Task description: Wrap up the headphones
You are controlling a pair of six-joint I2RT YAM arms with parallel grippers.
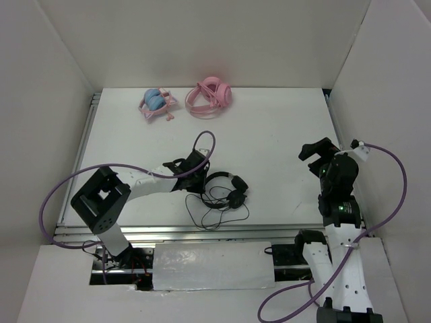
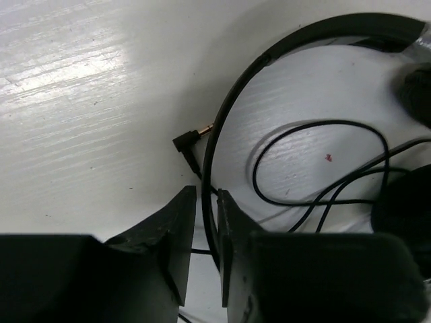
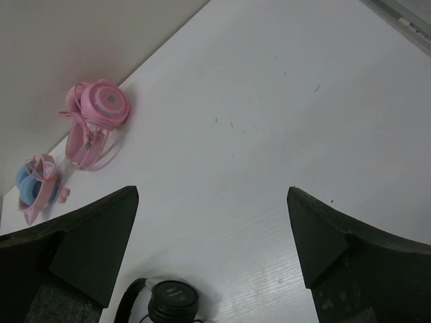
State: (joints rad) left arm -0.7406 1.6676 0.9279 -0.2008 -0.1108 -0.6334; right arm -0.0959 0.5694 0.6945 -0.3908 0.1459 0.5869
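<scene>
Where left gripper (image 2: 206,202) jaws nearly meet, headphones' (image 1: 236,198) thin headband (image 2: 229,101) passes between.
Grip uncertain; right gripper (image 3: 213,195) jaws wide apart; earcups (image 3: 173,301) round, black.

item: headphones (image 1: 236,198), small, black, on-ear
place: flat on the white bench (image 1: 269,134), middle of its width, towards the near edge
headband (image 2: 323,30): thin black arc, lying on its side, open end to the right in the top view
earcups (image 3: 173,301): two round black cups, close together at the band's right end
cable (image 2: 323,122): long, thin, black, unwound, in loose loops inside the band and spilling towards the near edge
plug (image 2: 192,138): angled black jack with a gold tip, just outside the band
contact: band runs between the narrowly parted fingers of the left gripper (image 2: 207,196); touch unclear
</scene>
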